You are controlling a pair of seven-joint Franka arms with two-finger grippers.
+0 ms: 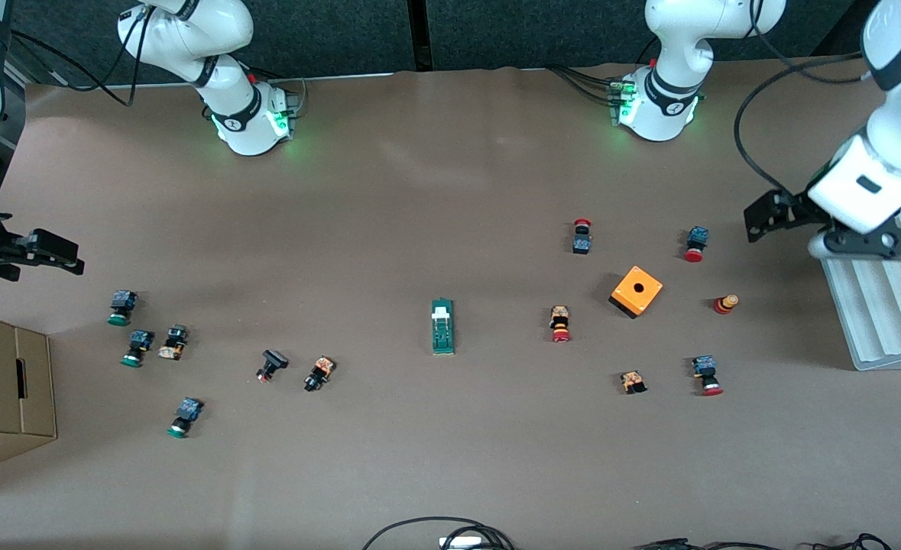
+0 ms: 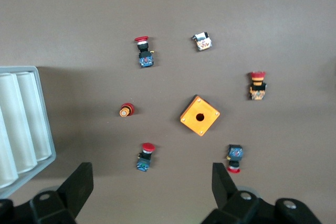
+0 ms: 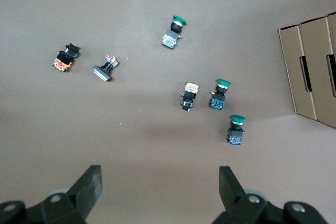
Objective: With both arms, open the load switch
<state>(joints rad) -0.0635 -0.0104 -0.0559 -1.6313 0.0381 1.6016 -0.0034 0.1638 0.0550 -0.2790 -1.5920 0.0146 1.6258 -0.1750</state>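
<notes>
Nearest to my front camera there's just scattered push buttons; the load switch (image 1: 442, 326) lies a bit farther up, mid-table, flat on the brown table (image 1: 450, 191), long axis running toward the bases, white piece at the end farther from the camera. Nothing touches it; closest neighbours are a red-capped button (image 1: 560, 323) toward the left arm's end and an orange-black button (image 1: 319, 373) toward the right arm's end, both well apart from it. I read it as a light, rigid plastic block, smooth-sided, so likely to skid on the paper if pushed from one side only. My plan: one gripper clamps the long green sides to pin the body, the other works the white piece. That white part looks small and probably the fragile bit, so gentle force there. Orange cube (image 1: 636, 290) sits farther up, not my target. Left gripper (image 1: 771, 216) hangs over the table edge by the white tray (image 1: 878, 305), jaws wide, empty. Right gripper (image 1: 41, 252) hovers above the cardboard box (image 1: 7, 389) end, jaws wide too, empty. Neither wrist view shows the switch.
</notes>
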